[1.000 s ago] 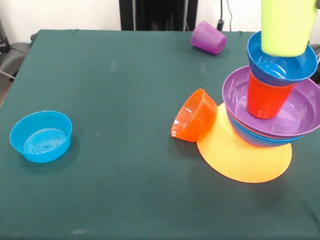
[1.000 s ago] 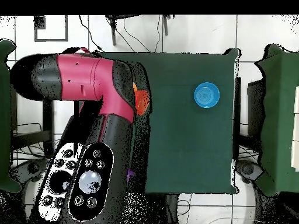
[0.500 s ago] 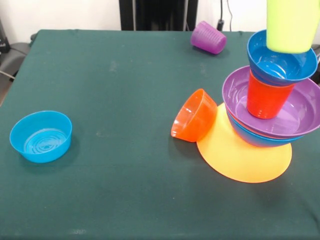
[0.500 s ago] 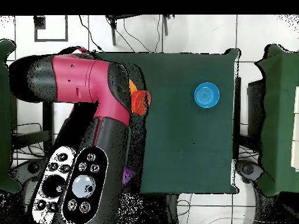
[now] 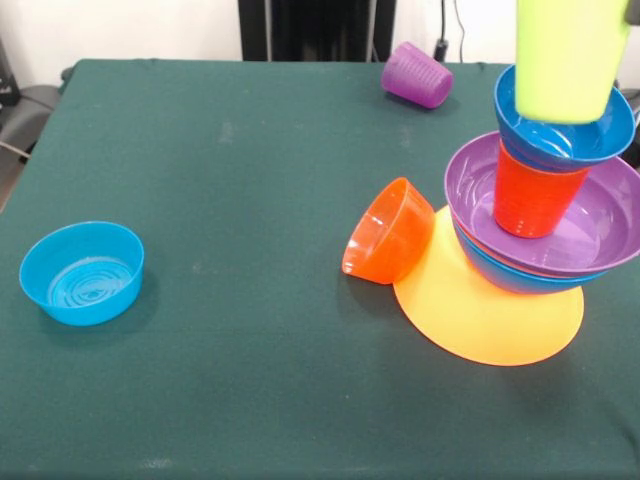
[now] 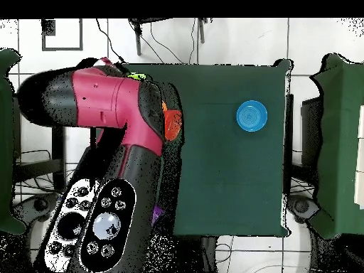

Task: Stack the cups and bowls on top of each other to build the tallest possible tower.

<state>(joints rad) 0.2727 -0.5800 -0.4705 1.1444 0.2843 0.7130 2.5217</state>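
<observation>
Lime cup (image 5: pixel 567 55) is seen over the tower (image 5: pixel 540 215), above its top blue bowl (image 5: pixel 565 125). Gripper is closed on the lime cup (the arm (image 6: pixel 106 128) covers it in the overhead view). Cup is judged light, stiff and slick; best held at the upper wall. Purple cup (image 5: pixel 417 74) lies tipped nearby.

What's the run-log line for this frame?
lime cup above tower | orange bowl tipped beside | purple cup lying | jaws closed on lime cup
</observation>
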